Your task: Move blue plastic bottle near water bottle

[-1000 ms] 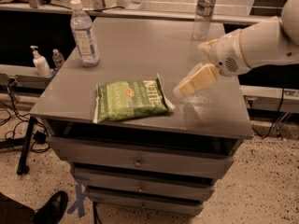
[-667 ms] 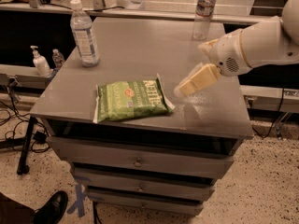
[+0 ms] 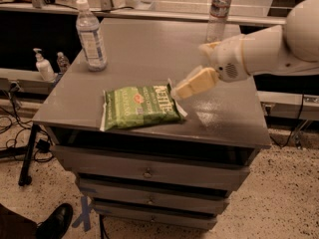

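My gripper [image 3: 194, 83] hangs over the table [image 3: 149, 49], front-right, just beside the right edge of the green chip bag [image 3: 139, 106]. It's wide open. Blue plastic bottle [image 3: 90, 36] upright at far-left corner. Water bottle [image 3: 218, 11] upright at far edge, right side, well apart from it.

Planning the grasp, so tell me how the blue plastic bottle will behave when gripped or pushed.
The blue plastic bottle stands tall and narrow, so a high push would probably tip it. Its clear plastic walls likely flex under squeeze. The gripper hovers over the right edge of the chip bag.
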